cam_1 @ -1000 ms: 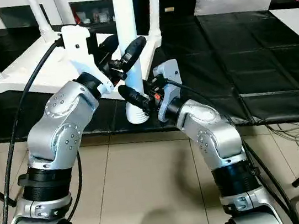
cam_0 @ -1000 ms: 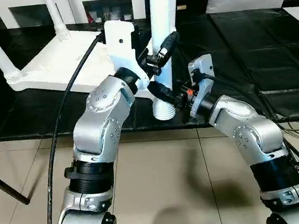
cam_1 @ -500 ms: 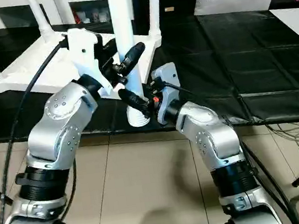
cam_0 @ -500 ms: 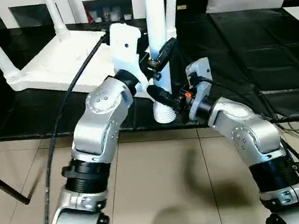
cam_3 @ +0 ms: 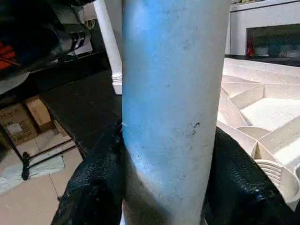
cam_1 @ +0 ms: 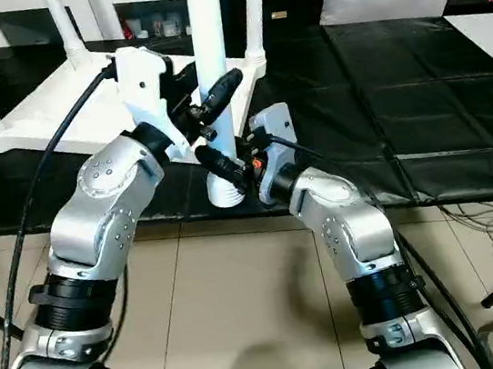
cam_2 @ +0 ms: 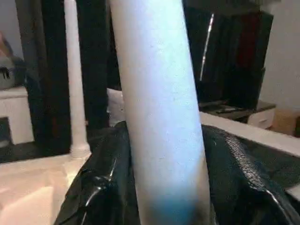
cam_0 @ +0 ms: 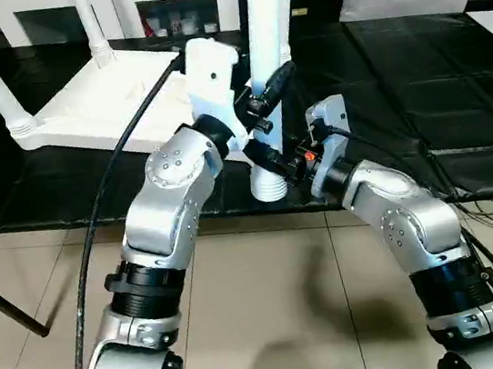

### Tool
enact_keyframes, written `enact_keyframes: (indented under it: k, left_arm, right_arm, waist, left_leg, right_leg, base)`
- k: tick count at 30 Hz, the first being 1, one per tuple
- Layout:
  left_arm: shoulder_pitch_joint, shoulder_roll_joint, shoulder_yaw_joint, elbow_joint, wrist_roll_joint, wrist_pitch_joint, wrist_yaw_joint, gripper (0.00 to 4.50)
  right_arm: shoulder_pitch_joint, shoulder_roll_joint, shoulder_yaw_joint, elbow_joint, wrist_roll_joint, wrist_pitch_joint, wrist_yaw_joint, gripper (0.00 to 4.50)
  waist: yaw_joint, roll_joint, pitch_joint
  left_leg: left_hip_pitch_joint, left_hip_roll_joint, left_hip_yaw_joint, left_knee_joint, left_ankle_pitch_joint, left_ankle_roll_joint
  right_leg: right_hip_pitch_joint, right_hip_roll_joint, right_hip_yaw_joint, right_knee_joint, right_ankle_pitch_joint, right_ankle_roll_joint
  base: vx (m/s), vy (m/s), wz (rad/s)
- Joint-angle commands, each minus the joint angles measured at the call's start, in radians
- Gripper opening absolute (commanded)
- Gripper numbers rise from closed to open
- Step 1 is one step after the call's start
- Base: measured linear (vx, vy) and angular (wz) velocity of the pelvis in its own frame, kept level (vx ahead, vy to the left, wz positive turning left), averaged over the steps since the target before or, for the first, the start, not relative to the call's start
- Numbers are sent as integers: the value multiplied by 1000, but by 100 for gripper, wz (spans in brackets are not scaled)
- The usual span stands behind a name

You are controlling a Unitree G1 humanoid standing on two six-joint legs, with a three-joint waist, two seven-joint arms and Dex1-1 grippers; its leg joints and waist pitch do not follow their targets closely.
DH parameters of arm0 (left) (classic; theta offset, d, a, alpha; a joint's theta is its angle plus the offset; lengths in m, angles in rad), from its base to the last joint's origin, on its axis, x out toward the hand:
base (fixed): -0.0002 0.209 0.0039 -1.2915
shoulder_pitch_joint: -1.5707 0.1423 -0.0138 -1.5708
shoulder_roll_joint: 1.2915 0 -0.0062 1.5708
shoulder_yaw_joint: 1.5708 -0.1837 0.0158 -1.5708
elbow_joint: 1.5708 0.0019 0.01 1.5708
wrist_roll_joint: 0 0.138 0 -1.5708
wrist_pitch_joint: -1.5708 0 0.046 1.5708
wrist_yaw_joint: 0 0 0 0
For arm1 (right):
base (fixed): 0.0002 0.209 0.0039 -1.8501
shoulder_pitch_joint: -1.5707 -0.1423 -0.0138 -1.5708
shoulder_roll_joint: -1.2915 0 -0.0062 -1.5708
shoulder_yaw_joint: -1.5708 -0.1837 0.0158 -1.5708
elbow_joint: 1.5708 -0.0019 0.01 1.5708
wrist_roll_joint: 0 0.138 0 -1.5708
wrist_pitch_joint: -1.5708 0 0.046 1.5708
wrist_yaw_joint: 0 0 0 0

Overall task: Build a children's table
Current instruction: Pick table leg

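Here, both silver forearms bent inward over the black worktop (cam_0: 455, 100). Left hand (cam_0: 265, 107) clamped on the upright white leg (cam_0: 262, 17), right hand (cam_0: 273, 164) clamped lower, near its ribbed threaded end. Long axis vertical, thread down, at the upturned children's table (cam_0: 97, 104) corner nearest the worktop's front edge.

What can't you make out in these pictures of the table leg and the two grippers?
- Top of the near leg: cut off by the upper edge in both eye views.
- How far its threaded base is from the corner socket: hard to judge from these views.
- Far fingertip of the left gripper: hidden behind the leg in both eye views.
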Motion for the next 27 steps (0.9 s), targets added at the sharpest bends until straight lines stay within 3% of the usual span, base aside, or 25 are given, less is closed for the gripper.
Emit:
enact_keyframes:
  k: [1, 2, 5, 10, 11, 12, 19, 20, 25, 27]
  left_arm:
    - [11, -5, 44, 13, -26, 41, 17, 204]
    - [11, -7, 47, 12, -32, 45, 19, 201]
    - [6, -38, 100, 16, -88, 75, 53, 193]
    - [-3, -41, 120, 30, -93, 87, 67, 185]
    - [-6, -41, 122, 33, -94, 88, 67, 184]
    - [-9, -41, 125, 36, -95, 89, 69, 184]
    - [-15, -31, 144, 40, -109, 108, 82, 182]
    - [-16, -29, 147, 42, -110, 110, 81, 182]
    - [-26, -4, 174, 60, -125, 127, 67, 182]
    - [-34, 7, 193, 69, -149, 148, 51, 182]
  right_arm:
    - [-21, -10, 1, -7, -13, -23, 5, 189]
    - [-21, -10, 1, -5, -15, -24, 4, 189]
    - [-30, -13, -2, 10, -26, -30, -3, 189]
    - [-29, -12, -11, 2, -20, -27, -4, 189]
    - [-29, -13, -13, 3, -19, -27, -2, 245]
    - [-29, -11, -17, 5, -16, -27, -1, 259]
    - [-28, -18, -27, -4, 3, -16, 31, 310]
    - [-27, -22, -31, -6, 9, -10, 36, 335]
    - [-11, -56, -83, -48, 79, 38, 76, 378]
    - [-2, -71, -135, -82, 140, 77, 90, 388]
  waist:
    - [-1, -9, -80]
    - [0, -14, -81]
    - [-2, -14, -82]
    - [-1, -14, -82]
    - [1, -5, -82]
    - [-2, -9, -82]
    - [-1, -10, -82]
    - [-1, -10, -83]
    - [0, -12, -83]
    - [3, -8, -82]
  left_leg:
    - [43, 135, -60, -89, -225, -30]
    - [43, 134, -58, -87, -214, -25]
    - [42, 134, -58, -86, -207, -22]
    - [41, 135, -58, -87, -195, -4]
    - [42, 135, -60, -86, -197, -7]
    - [42, 136, -59, -88, -205, -10]
    - [43, 135, -60, -87, -211, -14]
    - [43, 136, -61, -87, -205, -12]
    - [43, 135, -59, -87, -193, 2]
    - [43, 133, -59, -85, -198, 4]
  right_leg:
    - [29, -124, 63, -72, -4, -256]
    - [30, -125, 63, -71, -5, -260]
    - [30, -123, 61, -70, -15, -263]
    - [30, -121, 63, -72, -10, -251]
    - [29, -121, 63, -71, -10, -250]
    - [29, -119, 63, -73, -7, -248]
    - [31, -121, 63, -74, -13, -247]
    - [31, -121, 63, -72, -4, -248]
    - [32, -121, 62, -70, 17, -251]
    - [33, -123, 63, -72, 1, -248]
  base:
    - [0, 0, 0]
    - [0, 0, 0]
    - [0, 0, 0]
    - [0, 0, 0]
    - [0, 0, 0]
    - [0, 0, 0]
    - [0, 0, 0]
    - [0, 0, 0]
    - [0, 0, 0]
    - [0, 0, 0]
